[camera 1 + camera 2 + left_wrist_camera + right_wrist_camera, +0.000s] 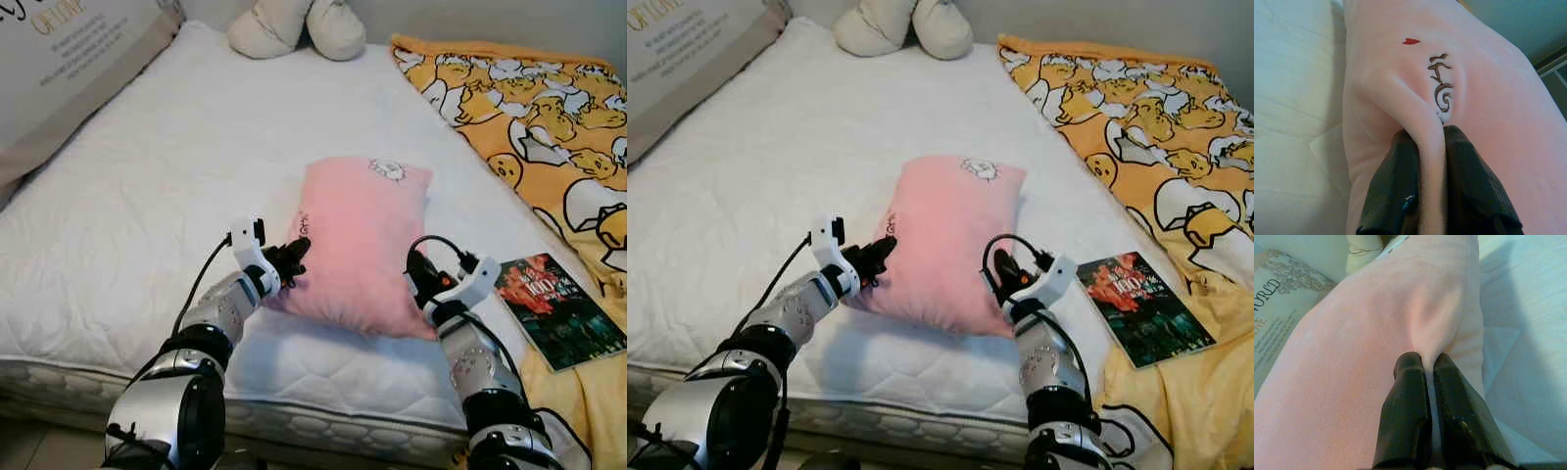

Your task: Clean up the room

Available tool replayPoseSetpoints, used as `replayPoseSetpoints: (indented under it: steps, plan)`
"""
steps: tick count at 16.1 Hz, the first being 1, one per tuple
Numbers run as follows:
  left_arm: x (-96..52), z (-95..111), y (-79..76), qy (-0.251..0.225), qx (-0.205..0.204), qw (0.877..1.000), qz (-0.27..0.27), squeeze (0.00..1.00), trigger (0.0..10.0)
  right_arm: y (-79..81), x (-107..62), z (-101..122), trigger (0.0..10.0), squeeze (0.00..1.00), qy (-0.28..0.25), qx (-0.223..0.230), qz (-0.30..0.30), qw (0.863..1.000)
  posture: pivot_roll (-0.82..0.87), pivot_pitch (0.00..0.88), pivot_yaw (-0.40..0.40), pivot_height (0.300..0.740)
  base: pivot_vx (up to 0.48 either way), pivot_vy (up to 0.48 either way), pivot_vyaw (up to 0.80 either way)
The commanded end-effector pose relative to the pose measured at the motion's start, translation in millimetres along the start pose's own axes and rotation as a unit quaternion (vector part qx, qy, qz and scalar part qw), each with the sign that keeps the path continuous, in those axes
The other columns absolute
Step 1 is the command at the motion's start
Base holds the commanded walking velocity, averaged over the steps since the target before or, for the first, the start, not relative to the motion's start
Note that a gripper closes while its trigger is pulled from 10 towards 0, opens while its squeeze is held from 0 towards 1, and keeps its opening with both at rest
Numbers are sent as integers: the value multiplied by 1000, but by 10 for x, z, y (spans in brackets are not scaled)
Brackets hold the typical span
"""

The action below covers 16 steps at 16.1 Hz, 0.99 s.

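Grippers come first, both clamped on the same thing. The left gripper (1431,147) has its two black fingers closed tight on a raised fold of the pink pillow (361,245), right beside a brown embroidered mark and a small red one; plush bulges up between the fingers. In the head views it bites the pillow's near left corner. The right gripper (1429,364) is likewise pinched shut on a ridge of the same pink fabric — its fingers nearly meet, with only a thin seam of plush between them — and it grips the near right edge of the pillow.

The pillow lies lengthwise on the white quilted mattress (147,196), its near end between the two grippers, its far end bearing a small cartoon patch. Whether the near end is lifted off the mattress I cannot tell.

Just to the right of the right arm, a dark-covered book (554,308) with red lettering lies flat on a yellow cartoon-printed blanket (534,117) that runs along the right side of the bed.

Farther off, a large pillow printed with gold lettering (69,59) lies at the far left, and a cream plush toy (299,24) sits at the far edge of the mattress.
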<state>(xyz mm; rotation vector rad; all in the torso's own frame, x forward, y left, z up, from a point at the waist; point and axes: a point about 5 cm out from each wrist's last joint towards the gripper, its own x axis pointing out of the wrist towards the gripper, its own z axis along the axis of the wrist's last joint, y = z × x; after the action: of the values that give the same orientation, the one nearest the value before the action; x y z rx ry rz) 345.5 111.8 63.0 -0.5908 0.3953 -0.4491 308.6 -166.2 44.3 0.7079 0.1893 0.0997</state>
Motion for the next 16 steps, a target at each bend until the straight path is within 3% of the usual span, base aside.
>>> replayPoseSetpoints:
  steps: [1, 4, 8, 9, 10, 11, 13, 16]
  plan:
    - [46, 133, -78, -20, 21, 1000, -9, 0, 0, 73, 25, 121, 0, 0, -27, -24, 8, 999, -7, 0, 5, 728, 0, 0, 0]
    - [108, 428, -258, -69, 69, 995, -38, 0, 0, 268, 47, 317, 0, 0, -62, -103, 36, 992, -2, 0, 4, 728, 0, 0, 0]
    - [156, 694, -500, -107, 134, 983, -66, 0, 0, 415, 28, 537, 0, 0, -106, -160, 43, 980, -4, 0, 0, 728, 0, 0, 0]
    - [159, 706, -525, -110, 157, 979, -65, 0, 9098, 408, 22, 557, 0, 0, -110, -178, 32, 977, -5, 0, 0, 728, 0, 0, 0]
    - [153, 735, -562, -122, 189, 972, -60, 0, 10000, 400, 8, 583, 8078, 0, -117, -210, 16, 971, -5, 0, 0, 728, 0, 0, 0]
    - [133, 788, -615, -146, 212, 964, -57, 0, 10000, 409, -15, 616, 10000, 0, -130, -226, 5, 965, -5, 0, 0, 728, 0, 0, 0]
    - [88, 883, -727, -191, 242, 950, -54, 0, 10000, 491, -48, 708, 10000, 0, -155, -253, 10, 955, -7, 0, -1, 728, 0, 0, 0]
    - [63, 806, -747, -202, 245, 948, -34, 0, 10000, 550, -23, 755, 10000, 0, -158, -253, 15, 954, -2, 0, -3, 728, 0, 0, 0]
